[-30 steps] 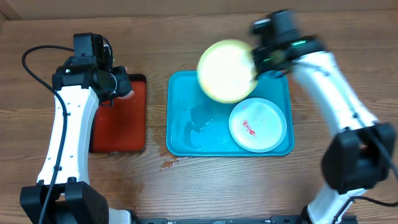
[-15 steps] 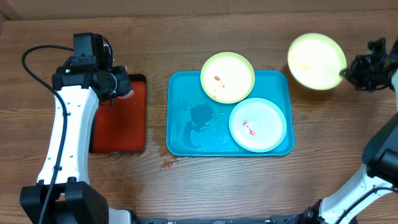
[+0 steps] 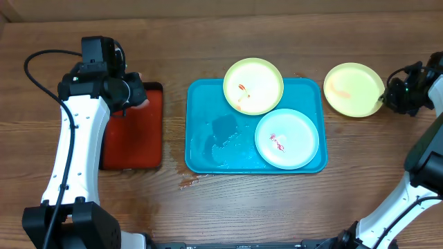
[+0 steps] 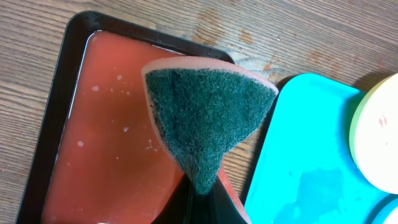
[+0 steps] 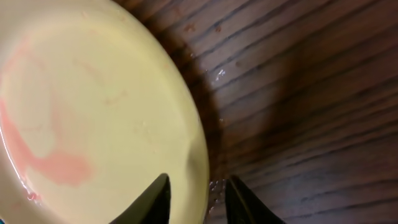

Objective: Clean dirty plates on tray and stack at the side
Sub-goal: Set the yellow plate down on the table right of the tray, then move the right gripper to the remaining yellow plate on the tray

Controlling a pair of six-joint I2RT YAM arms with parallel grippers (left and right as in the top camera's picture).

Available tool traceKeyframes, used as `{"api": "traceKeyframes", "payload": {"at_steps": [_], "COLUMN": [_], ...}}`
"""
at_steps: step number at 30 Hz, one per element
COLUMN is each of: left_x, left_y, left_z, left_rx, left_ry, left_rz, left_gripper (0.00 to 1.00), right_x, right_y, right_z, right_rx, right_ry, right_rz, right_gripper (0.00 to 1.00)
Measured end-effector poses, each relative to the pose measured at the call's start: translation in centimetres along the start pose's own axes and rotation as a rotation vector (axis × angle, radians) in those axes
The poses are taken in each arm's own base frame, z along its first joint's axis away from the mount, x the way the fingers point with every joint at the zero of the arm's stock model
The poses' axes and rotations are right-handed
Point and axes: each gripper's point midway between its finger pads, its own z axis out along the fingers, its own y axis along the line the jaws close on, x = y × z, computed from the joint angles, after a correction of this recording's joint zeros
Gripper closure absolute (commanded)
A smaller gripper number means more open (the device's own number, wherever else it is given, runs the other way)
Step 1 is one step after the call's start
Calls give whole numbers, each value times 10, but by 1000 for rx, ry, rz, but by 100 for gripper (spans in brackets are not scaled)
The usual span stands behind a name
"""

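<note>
Overhead view: the right gripper [image 3: 396,95] is sitting at the right rim of a yellow-green plate [image 3: 353,89] that is lying on the table [image 3: 277,207], in the upper right of the frame, just right of the tray [image 3: 208,149].
In the right wrist view its two fingers [image 5: 152,205] are straddling that rim at the bottom edge, one over the plate and one over the wood, a narrow gap between them; whether they are gripping cannot be told. A second yellow-green plate [image 3: 252,86] and a light blue plate [image 3: 286,138] are lying on the tray, both red-smeared. At upper left the left gripper [image 4: 199,194] is pinching a sponge [image 4: 208,118] tightly above the red tray [image 4: 99,155].
</note>
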Motion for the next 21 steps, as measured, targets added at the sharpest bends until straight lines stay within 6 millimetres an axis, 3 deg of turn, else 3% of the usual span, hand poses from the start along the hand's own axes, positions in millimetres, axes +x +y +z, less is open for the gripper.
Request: {"api": "traceKeyframes", "payload": {"at_steps": [3,6,9,12,15,18,21], "left_x": [0,-1,-1,-1,-1,-1,-1], "left_y": [0,0,0,0,-1,-1,-2], "left_z": [0,0,0,0,0,0,0], "left_rx": [1,1,2,2,6,7,9], "left_ry": [-2,-3,-5,-5,-4,-4,-3], "left_rz": [0,0,0,0,0,0,0], "left_gripper": [96,96,96,96,96,96,96], "right_x": [7,-6,-25,-36,-18,9,32], "right_y": [14,41,93,163,241,292,325], "right_z": [-6,-22,-48,-73,-78,-63,-38], "right_rx": [-5,-29,-109,-197,-278,-317,-317], "right_ry": [47,23,-56,-167,-220,-218,-211], "right_rz": [-30,-92,-231,-440,-672,-832,-952], "right_gripper": [64,59,48,40,39,39,39]}}
